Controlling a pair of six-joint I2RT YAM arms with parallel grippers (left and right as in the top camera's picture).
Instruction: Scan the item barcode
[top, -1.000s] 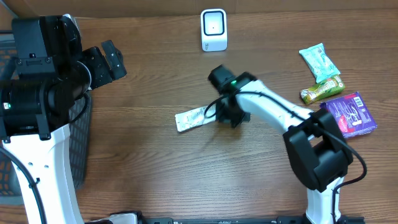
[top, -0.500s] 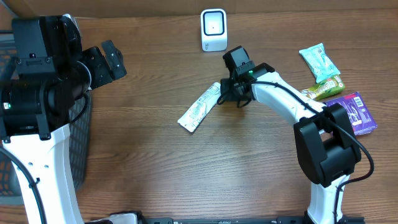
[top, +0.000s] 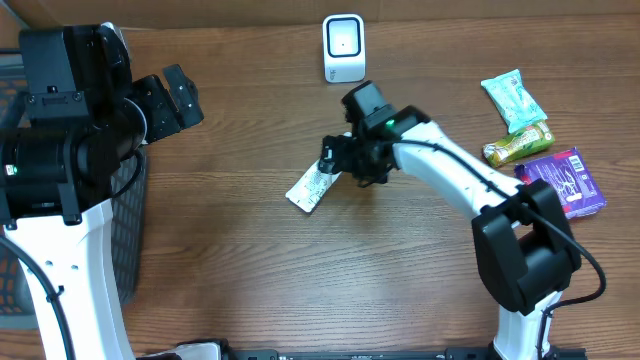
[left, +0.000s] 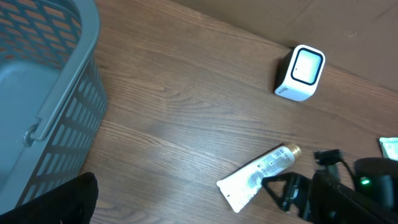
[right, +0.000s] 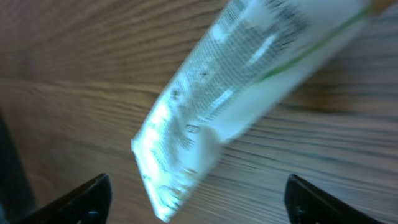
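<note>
Brown wooden bench (top: 260, 280): carries all items.

The right end effector (top: 335, 163) is seen spread wide at the cap end of the white printed squeeze tube (top: 310, 188), and nothing is gripped. In the wrist view both fingertips are seen well apart, with the tube lying flat on the bench ahead of them. The left end effector (top: 176, 97) is held wide and empty, well apart at the left side.

The tube lies diagonally, short of the small white box-shaped scanner (top: 343, 48).

Step judged: tube set down for a regrasp, barcode not yet presented. A fresh grip is called for, with the printed face turned towards the scanner window.

Against half a second earlier: the tube was then gripped at its cap end and held in the same place on the bench. It has since been released.
</note>
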